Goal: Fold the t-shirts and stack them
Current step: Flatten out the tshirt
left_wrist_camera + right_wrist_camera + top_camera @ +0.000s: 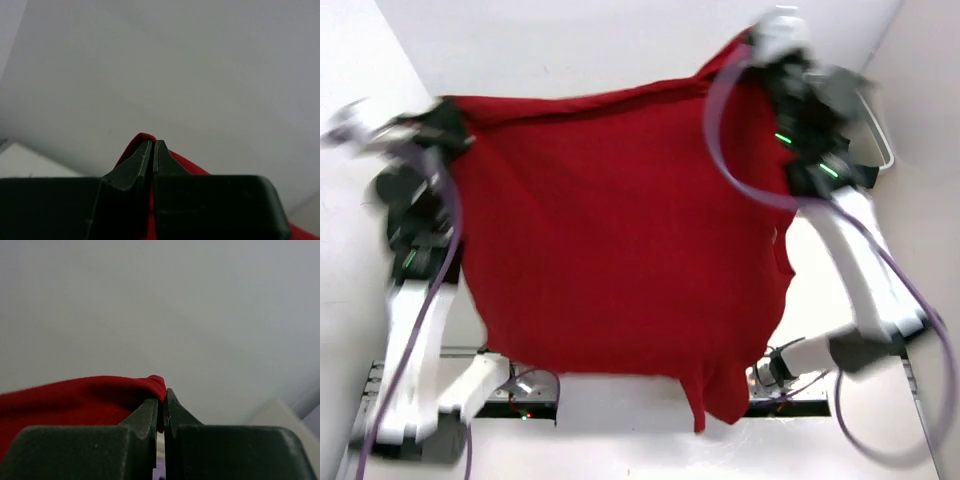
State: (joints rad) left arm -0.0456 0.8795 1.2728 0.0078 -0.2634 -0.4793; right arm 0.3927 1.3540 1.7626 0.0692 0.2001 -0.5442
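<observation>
A red t-shirt (620,250) hangs spread wide in the air between my two arms and hides most of the table under it. My left gripper (448,112) is shut on its upper left corner. In the left wrist view the red cloth (131,148) pokes out past the closed tips of that gripper (152,143). My right gripper (752,48) is shut on the upper right corner, higher and farther back. In the right wrist view a fold of the shirt (75,395) is pinched between that gripper's tips (162,394). A sleeve dangles at the bottom (715,395).
A pale curved basket rim (882,140) shows at the right edge behind the right arm. White walls close in the table at the back and on both sides. Both arm bases and their cables sit along the near edge.
</observation>
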